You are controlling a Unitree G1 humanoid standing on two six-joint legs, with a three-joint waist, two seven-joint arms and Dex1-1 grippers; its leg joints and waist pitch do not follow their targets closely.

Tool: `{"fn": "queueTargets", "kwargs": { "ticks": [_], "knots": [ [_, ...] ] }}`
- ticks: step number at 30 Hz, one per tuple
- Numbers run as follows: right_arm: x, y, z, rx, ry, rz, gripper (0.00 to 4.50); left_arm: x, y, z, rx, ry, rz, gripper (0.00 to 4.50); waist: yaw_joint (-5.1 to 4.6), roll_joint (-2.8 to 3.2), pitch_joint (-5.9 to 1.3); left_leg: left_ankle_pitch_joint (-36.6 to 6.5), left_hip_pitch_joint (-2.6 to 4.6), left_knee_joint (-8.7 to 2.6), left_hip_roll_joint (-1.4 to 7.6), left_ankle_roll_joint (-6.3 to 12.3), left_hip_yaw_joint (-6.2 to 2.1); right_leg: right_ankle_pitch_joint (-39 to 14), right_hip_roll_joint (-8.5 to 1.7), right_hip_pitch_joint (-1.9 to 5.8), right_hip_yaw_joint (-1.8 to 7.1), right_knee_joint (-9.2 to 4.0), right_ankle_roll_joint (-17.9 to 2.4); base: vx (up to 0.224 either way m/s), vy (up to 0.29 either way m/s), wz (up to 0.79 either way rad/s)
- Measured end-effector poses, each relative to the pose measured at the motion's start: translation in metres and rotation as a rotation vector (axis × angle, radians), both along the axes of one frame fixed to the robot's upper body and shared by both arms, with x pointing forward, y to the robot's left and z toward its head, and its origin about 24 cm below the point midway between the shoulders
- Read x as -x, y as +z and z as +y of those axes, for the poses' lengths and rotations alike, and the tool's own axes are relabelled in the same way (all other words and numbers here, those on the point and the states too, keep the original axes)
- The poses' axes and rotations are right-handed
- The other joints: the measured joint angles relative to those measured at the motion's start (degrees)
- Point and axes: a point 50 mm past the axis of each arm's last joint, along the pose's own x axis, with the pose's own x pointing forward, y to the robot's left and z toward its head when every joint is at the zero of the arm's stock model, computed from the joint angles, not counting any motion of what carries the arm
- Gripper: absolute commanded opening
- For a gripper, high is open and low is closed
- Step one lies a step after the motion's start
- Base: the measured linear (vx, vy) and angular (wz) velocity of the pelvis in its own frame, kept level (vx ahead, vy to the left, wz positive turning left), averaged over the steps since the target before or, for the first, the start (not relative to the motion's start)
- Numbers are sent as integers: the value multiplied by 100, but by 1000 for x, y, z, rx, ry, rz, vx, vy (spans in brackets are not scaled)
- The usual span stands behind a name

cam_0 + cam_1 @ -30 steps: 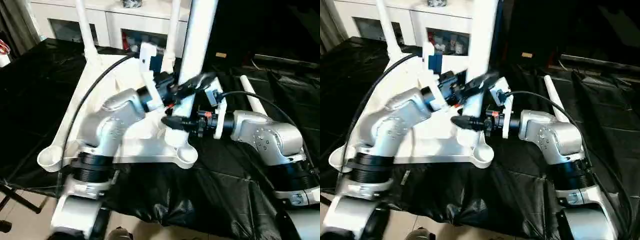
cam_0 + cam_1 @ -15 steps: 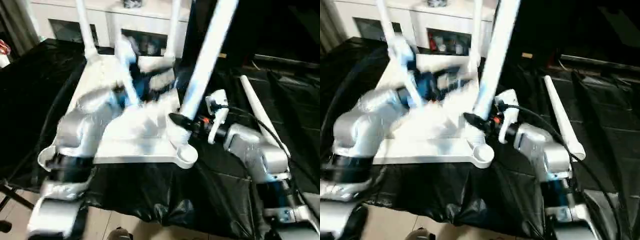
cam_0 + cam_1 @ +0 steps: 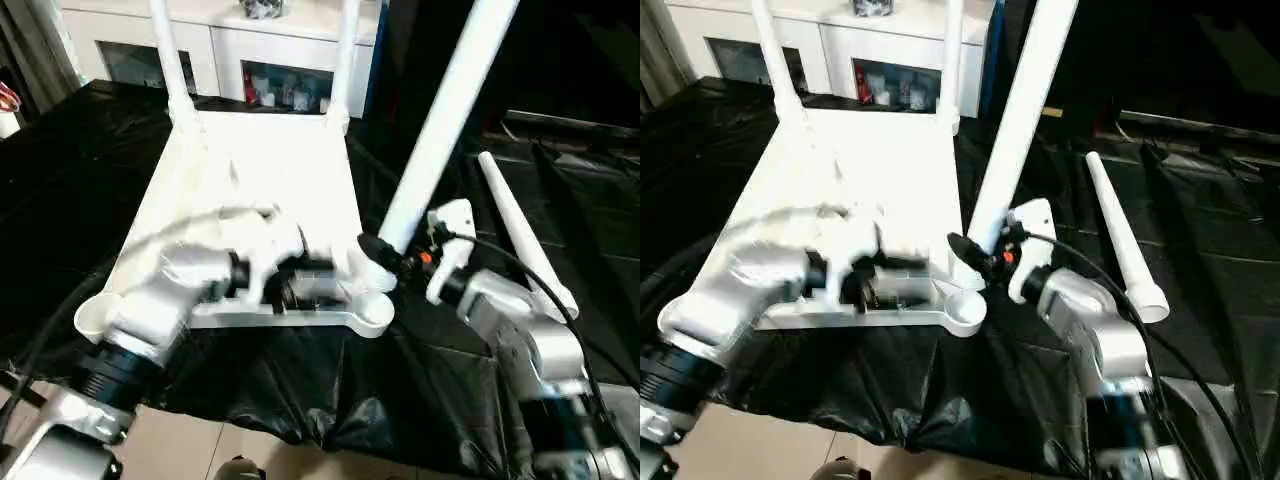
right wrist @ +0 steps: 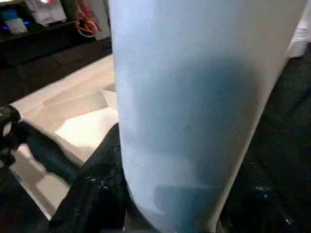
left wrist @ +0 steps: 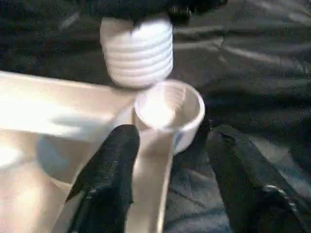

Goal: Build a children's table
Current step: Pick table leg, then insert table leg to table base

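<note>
- Children's table top [image 3: 255,190] lies upside down on the black-covered work table [image 3: 60,180], two legs [image 3: 170,60] already standing in its far corner sockets.
- Near right corner socket [image 5: 167,109] is empty; I read it as the target for the step in hand.
- Third leg [image 3: 440,120] is pinched low on its shaft by my right gripper [image 3: 375,250], fingers either side. It leans up and away to the right, not yet upright.
- Ribbed end of that leg [image 5: 137,51], seen from the left wrist, hangs just above and beside the socket, not entered. My judgement: the tilt must come out before it will seat.
- Left gripper [image 5: 165,160] has its fingers spread, straddling the top's edge rail next to the socket. It grips nothing that I can see. Probably placed there to steady the top while the leg goes in.
- Fourth leg [image 3: 525,240] lies loose on the black cover, right of my right arm, well apart from the top.
- White cabinet [image 3: 250,40] stands behind the work table.
</note>
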Motion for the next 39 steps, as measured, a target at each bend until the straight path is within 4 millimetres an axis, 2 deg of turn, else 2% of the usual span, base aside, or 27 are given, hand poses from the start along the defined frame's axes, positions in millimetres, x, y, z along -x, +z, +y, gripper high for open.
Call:
{"fn": "queueTargets", "kwargs": {
  "ticks": [7, 10, 22, 25, 30, 39],
  "knots": [
    [6, 3, -1, 12, -2, -18, 193, 5, -19, 3, -63, -39, 24, 183, -9, 9, -4, 0, 2, 0, 0, 0, -2, 1, 0, 0, 0, 0, 5, 0, 0, 0],
    [8, 3, -1, 12, -3, -18, 193, 3, -25, 7, -98, -30, 10, 166, -8, 14, -7, 0, 5, -1, 0, 0, -4, 0, 0, 3, 1, 0, 8, 0, 0, 0],
    [10, -2, 0, 18, -1, 6, 193, -1, -25, 13, -123, -38, -11, 65, -13, 32, -18, 0, 13, -3, 0, 0, -7, 3, 0, 8, 2, 0, 2, 0, 0, 0],
    [11, -2, 2, 20, 7, 7, 193, -2, -25, 14, -126, -44, -10, 26, -11, 34, -19, -1, 13, -3, 0, 0, -6, 11, 0, 8, 3, -1, -11, 0, 0, 0],
    [11, -2, 2, 21, 8, 10, 193, -2, -25, 16, -151, -79, -19, 4, -52, 34, -19, -1, 12, -3, 0, 0, -7, 10, 0, 8, 8, -4, -11, 0, 0, 0],
    [9, 2, 2, 30, 28, -7, 193, -3, -22, 20, -205, -119, -37, 0, -168, 34, -20, -1, 44, -13, -1, 0, -5, -2, 0, 25, 11, -4, 10, 0, 0, 0]
  ]
}}
